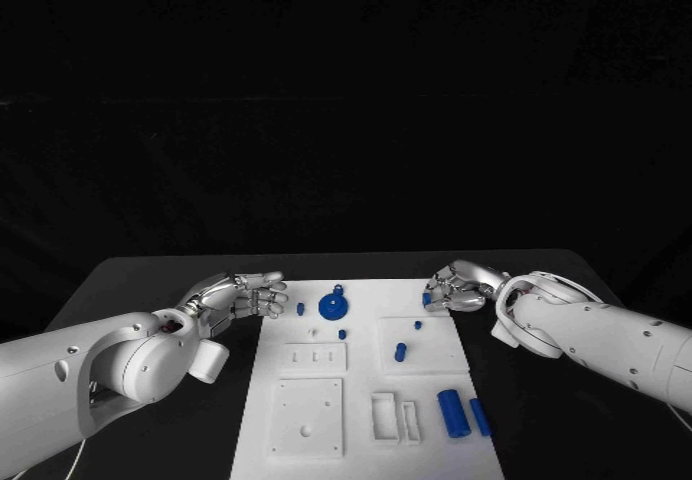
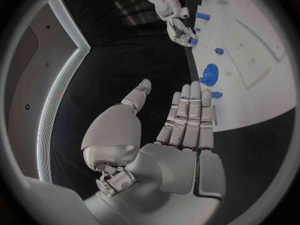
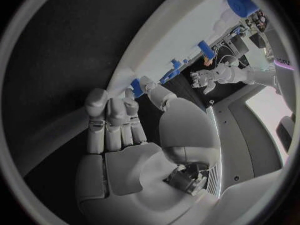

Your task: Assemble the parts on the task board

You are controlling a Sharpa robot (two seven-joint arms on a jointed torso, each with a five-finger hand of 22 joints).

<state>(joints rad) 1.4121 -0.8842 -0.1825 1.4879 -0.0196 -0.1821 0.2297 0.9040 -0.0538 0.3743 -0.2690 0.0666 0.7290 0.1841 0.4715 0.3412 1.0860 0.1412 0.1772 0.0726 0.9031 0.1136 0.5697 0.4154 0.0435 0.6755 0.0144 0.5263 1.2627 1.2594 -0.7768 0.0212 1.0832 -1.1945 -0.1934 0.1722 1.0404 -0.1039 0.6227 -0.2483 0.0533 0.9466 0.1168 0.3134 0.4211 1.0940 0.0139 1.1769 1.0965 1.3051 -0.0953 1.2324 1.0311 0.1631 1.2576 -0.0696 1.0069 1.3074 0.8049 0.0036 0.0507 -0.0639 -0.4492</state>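
Head view: the task board point(image 1: 433, 415) lies mid-counter point(image 1: 130, 285), carrying a round part point(image 1: 333, 301) and two cylinders point(image 1: 462, 412). Left hand point(image 1: 238, 297) hovers at its far-left corner, fingers point(image 2: 187, 116) apart, empty. Right hand point(image 1: 459, 289) fingers are beside a small part point(image 1: 427, 298) at the far-right edge.

black table point(image 1: 159, 275), white task board point(image 1: 433, 300) lying flat

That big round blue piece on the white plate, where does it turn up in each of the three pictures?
Head view: the round blue part lies near the task board's far edge, between the two hands.
Left wrist view: the same part sits on the board just beyond the left hand's fingertips.
Right wrist view: I cannot pick it out for certain.
Shared landmark: the white task board.
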